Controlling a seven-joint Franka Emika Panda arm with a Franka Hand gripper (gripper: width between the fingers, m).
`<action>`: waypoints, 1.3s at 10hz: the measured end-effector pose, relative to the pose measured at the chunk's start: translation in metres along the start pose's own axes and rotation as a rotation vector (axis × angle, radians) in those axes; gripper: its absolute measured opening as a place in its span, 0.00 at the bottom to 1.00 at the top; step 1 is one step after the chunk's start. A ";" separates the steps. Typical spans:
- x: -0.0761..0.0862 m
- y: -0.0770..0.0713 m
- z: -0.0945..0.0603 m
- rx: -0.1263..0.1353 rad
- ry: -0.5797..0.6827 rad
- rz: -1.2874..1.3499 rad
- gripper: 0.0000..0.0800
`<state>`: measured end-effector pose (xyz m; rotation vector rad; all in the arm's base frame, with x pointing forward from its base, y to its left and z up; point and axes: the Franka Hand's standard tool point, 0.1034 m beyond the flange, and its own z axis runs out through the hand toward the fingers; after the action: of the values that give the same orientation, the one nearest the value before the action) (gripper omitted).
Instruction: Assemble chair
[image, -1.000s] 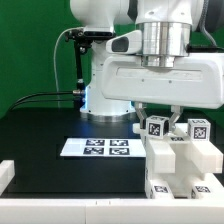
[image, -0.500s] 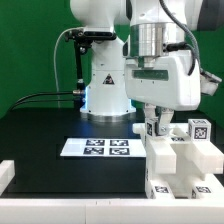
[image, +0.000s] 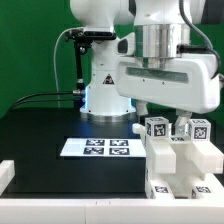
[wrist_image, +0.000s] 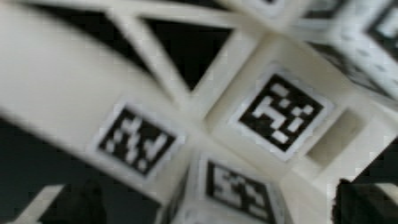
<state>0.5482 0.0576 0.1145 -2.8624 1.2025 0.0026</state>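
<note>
Gripper (image: 167, 122) over the chair (image: 180, 160)
We see the jaws released, fingers astride a tagged post, marker board (image: 97, 148) lying beside

Robotics lab, green backdrop (image: 30, 50), marker board (image: 97, 147), black table (image: 40, 125)

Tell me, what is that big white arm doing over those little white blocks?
The arm is building a small chair from white plastic pieces with black-and-white tags. Its gripper hangs right above the tagged posts at the top of the partly built chair, jaws apart, holding nothing. The marker board lies flat on the black table beside it.
</note>
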 end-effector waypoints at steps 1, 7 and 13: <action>0.001 0.004 -0.001 -0.009 -0.028 -0.194 0.81; 0.002 -0.004 0.000 -0.014 0.059 -0.679 0.81; 0.002 -0.004 0.000 -0.003 0.059 -0.118 0.35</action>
<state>0.5527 0.0590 0.1146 -2.9509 1.0410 -0.0843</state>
